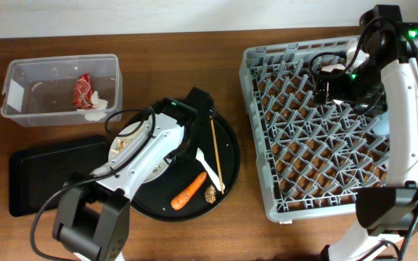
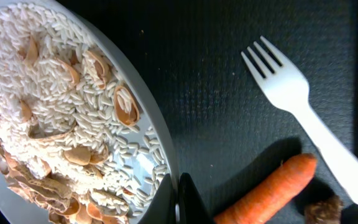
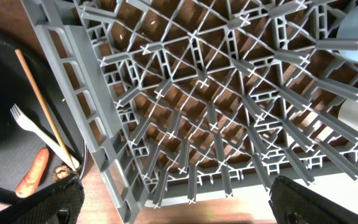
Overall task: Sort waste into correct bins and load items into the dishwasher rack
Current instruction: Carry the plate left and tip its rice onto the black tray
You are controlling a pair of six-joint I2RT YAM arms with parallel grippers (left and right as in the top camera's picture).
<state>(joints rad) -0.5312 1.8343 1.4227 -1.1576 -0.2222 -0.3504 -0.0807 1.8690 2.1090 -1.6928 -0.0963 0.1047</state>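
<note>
Red crinkled wrapper (image 1: 83, 90) and crumpled white tissue (image 1: 99, 105) are lying binned at ten o'clock. Left gripper (image 2: 178, 202) is pinching the rice-laden grey-white plate (image 2: 146, 163). Right gripper (image 3: 176, 196) is gaping above the grey pegged rack (image 1: 256, 130). Orange carrot (image 1: 188, 192) is waiting.

My left arm (image 1: 147, 145) and right arm (image 1: 405, 109) are white shells over black joints. Thin black cables (image 1: 49, 199) trail both; small green lights (image 1: 412, 32) glow.

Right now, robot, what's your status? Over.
Left end effector shut on plate rim. Right end effector open above rack, empty. Rice scraps cover plate; fork, carrot close beside.
</note>
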